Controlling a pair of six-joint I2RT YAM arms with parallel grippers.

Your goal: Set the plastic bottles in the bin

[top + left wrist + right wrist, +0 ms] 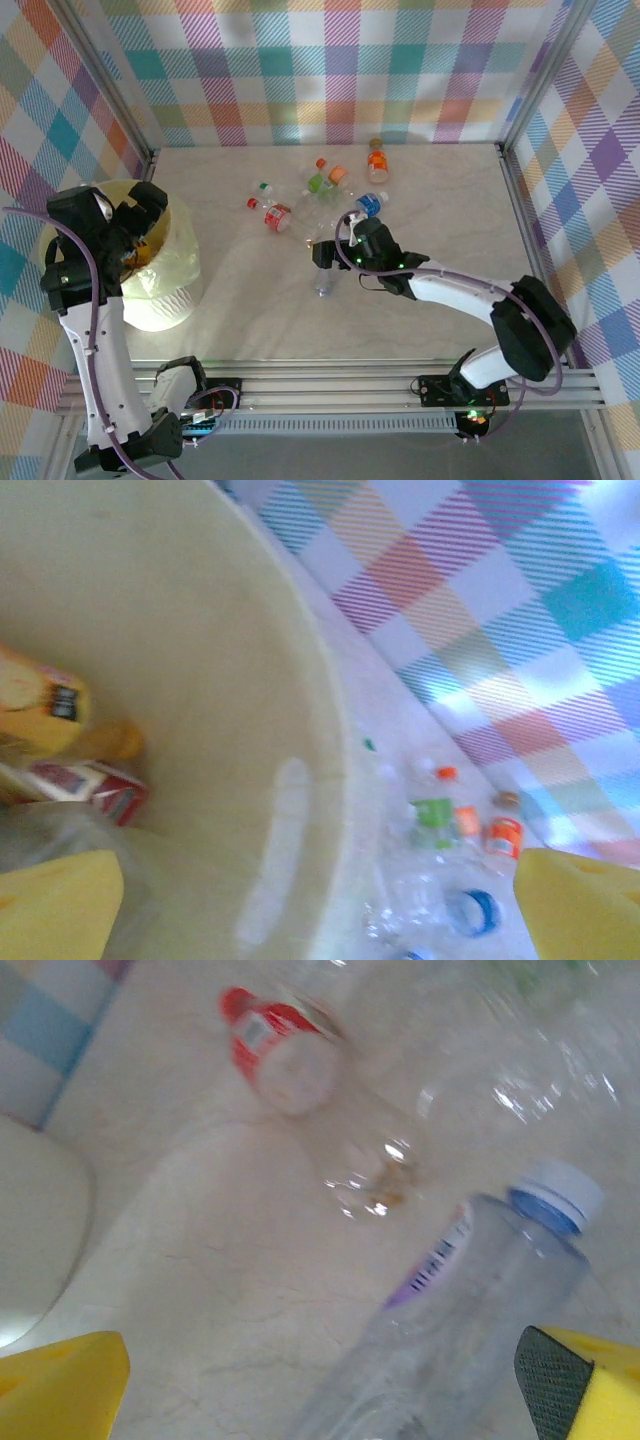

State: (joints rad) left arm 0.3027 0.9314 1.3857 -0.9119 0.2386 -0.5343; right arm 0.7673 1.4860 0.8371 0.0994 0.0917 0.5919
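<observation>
Left gripper (320, 910) gapes over the bin (200, 630) — below its fingers (60, 905), inside, an orange bottle (40, 715) and a red-labelled one (95, 785). Right gripper (320, 1385) (also unclenched) straddles a clear bottle (470, 1290); more bottles (320, 186) lie beyond its fingertips (60, 1380).

Clear white-capped bottle (480, 1300): base cut off at frame edge; bottles (45, 715) inside bin (250, 680): blurred, labels illegible, partly cropped.

- You see pastel plaid walls (340, 70) on three sides.
- Your tabletop (450, 215) is pale, perhaps marbled.
- Aluminium rails (330, 385) edge the near side.
</observation>
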